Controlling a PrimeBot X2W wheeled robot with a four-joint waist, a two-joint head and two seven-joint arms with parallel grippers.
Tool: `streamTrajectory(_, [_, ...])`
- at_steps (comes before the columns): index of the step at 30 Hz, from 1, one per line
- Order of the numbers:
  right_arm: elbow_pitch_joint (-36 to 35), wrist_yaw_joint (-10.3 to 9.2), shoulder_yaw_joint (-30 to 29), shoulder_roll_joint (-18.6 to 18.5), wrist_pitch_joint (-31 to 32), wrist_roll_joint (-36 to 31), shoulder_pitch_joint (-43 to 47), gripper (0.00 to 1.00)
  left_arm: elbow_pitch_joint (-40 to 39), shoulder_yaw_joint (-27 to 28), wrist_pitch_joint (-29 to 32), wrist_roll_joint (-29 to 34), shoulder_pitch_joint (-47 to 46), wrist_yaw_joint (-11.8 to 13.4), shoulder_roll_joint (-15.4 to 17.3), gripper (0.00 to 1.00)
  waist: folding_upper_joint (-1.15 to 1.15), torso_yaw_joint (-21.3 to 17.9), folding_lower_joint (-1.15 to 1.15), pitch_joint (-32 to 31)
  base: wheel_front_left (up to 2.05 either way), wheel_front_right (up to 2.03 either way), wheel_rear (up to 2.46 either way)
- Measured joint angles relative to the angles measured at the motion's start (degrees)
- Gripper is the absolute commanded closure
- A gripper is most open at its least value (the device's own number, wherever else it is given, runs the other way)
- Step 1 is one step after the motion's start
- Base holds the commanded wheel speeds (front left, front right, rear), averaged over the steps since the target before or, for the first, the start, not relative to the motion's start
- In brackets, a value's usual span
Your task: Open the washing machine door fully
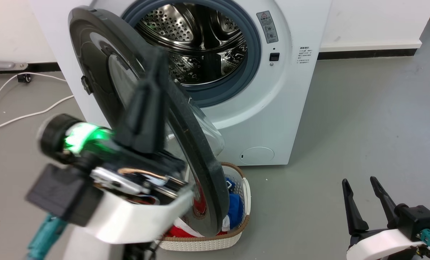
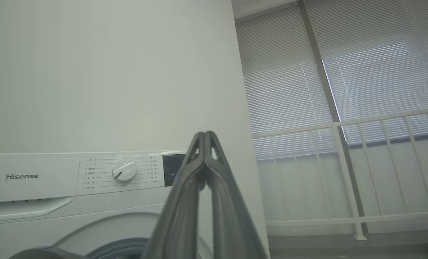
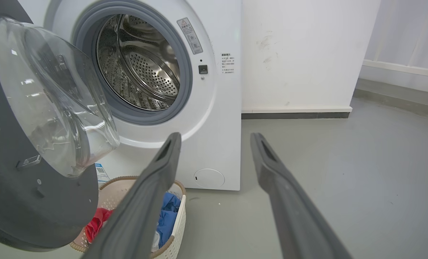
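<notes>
Your washing machine door (image 1: 95, 50) stood open at the left of the washing machine (image 1: 272, 108), its lower edge above the laundry basket (image 1: 207, 245) on the grey floor (image 1: 363, 115). Your left tool (image 2: 203, 136), fingers pressed together on nothing, rose blurred before the door. Your right tool (image 1: 359, 180) stood apart, near right. White cables (image 1: 27, 115) lay far left below the white wall (image 1: 373, 21).

Soft, even light is filling every view. Motion blur is smearing the left gripper (image 1: 159, 61) across the head view's lower left, its green lamp (image 1: 80, 138) glowing. Daylight is bleeding through blinds (image 2: 361, 72) at the left wrist view's upper right.
</notes>
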Motion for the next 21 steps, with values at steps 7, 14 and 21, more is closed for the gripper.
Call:
streamTrajectory(7, [0.32,0.00,-0.24,0.20,0.00,-0.04,0.02,0.00,2.01,-11.51,7.11,-5.72,2.48,-1.33,-0.87,1.00,0.00,-0.14,0.00,-0.01,0.00,0.00,0.00])
streamTrajectory(14, [0.33,0.00,-0.33,0.58,-0.12,-0.22,0.07,0.00,6.26,-19.70,15.34,-12.46,11.11,-1.74,0.43,1.00,0.00,-0.07,0.00,0.21,0.00,0.00,0.00])
streamTrajectory(21, [0.40,0.00,-0.47,0.82,-0.12,-0.29,0.21,0.00,14.67,-22.51,16.81,-13.63,16.72,-0.69,0.98,1.00,0.00,-0.01,0.00,0.39,0.00,0.00,0.00])
